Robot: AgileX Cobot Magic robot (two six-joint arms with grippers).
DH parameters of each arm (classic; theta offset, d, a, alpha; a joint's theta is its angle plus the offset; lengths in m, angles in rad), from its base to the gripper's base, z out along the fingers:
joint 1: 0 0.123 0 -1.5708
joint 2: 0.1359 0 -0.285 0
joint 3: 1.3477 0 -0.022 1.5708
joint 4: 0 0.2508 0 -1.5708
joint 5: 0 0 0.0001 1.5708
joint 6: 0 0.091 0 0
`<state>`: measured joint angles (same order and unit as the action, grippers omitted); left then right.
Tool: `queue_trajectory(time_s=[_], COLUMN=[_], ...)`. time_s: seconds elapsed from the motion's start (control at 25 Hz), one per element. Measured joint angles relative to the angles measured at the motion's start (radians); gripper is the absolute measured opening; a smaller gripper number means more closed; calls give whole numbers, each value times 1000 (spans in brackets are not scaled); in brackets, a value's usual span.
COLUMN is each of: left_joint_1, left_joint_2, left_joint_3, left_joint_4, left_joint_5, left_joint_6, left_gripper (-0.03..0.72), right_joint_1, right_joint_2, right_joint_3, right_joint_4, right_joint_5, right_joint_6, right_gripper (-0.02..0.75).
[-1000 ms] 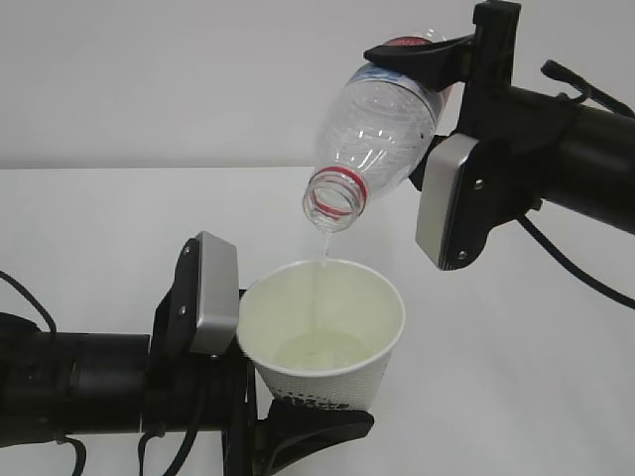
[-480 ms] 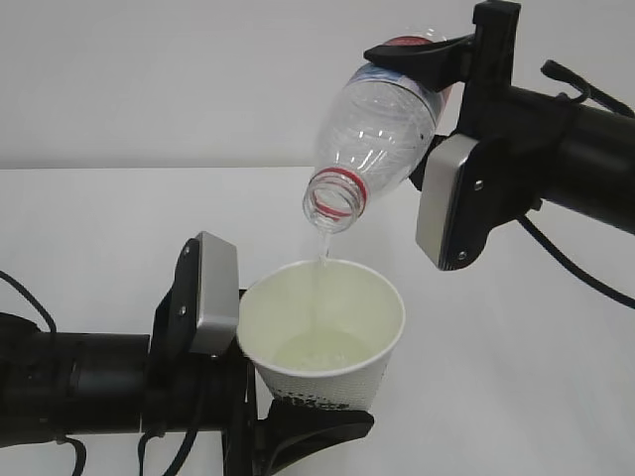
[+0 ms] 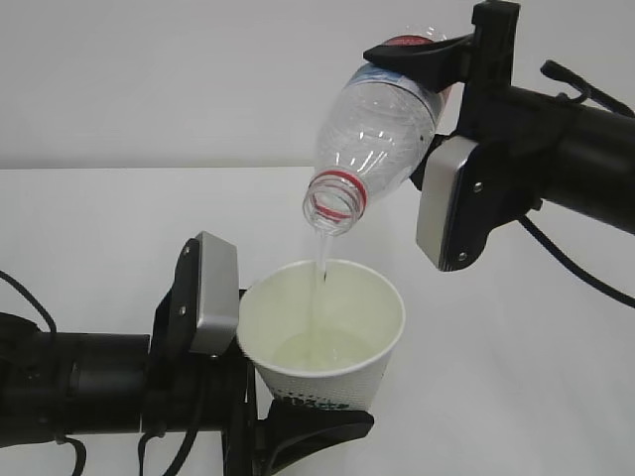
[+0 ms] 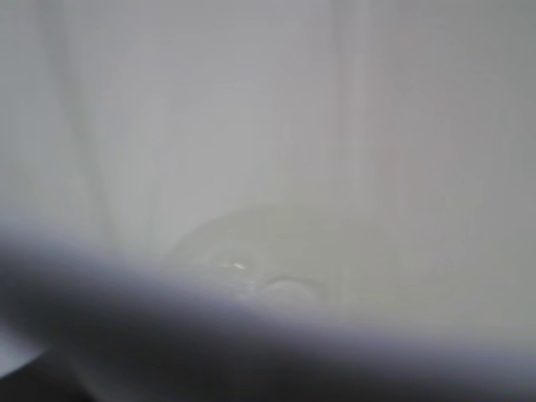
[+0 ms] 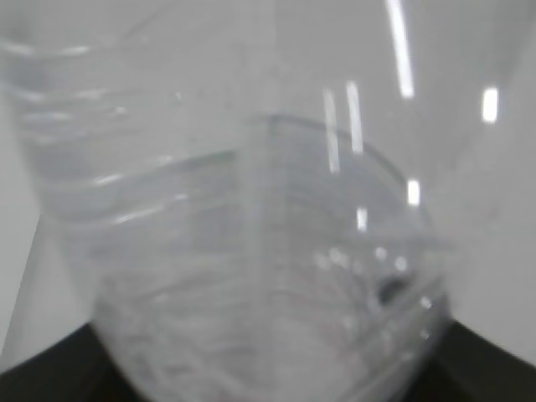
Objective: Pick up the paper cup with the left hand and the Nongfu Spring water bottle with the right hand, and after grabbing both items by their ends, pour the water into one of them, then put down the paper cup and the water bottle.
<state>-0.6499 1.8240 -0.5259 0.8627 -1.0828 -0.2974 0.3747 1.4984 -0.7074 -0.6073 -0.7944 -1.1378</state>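
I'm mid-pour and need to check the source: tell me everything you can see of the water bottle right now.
The Nongfu Spring water bottle is clear ribbed plastic with a red neck ring, uncapped, its red label mostly hidden behind the right gripper clamped on its rear end. It is tilted steeply, mouth pointing down-left above the paper cup without touching it. A thin stream of water falls from the mouth into the cup. The right wrist view shows only its blurred transparent wall up close.
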Motion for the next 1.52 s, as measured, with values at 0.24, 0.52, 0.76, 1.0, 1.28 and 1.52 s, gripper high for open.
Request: queue_trajectory(time_s=[0.24, 0.52, 0.76, 1.0, 1.28, 1.52], left_joint_1=[0, 0, 0, 0, 0, 0], left_joint_2=[0, 0, 0, 0, 0, 0], left_joint_3=[0, 0, 0, 0, 0, 0], left_joint_4=[0, 0, 0, 0, 0, 0], left_joint_5=[0, 0, 0, 0, 0, 0], left_joint_6=[4, 5, 5, 7, 7, 7], left_gripper=[502, 502, 502, 502, 502, 502], right_joint_1=[0, 0, 0, 0, 0, 0], right_joint_2=[0, 0, 0, 0, 0, 0], right_joint_3=[0, 0, 0, 0, 0, 0], right_joint_4=[0, 1, 1, 1, 1, 3], right_joint_5=[0, 0, 0, 0, 0, 0], right_joint_6=[-1, -1, -2, -2, -2, -2], right_gripper=[476, 476, 476, 476, 476, 476])
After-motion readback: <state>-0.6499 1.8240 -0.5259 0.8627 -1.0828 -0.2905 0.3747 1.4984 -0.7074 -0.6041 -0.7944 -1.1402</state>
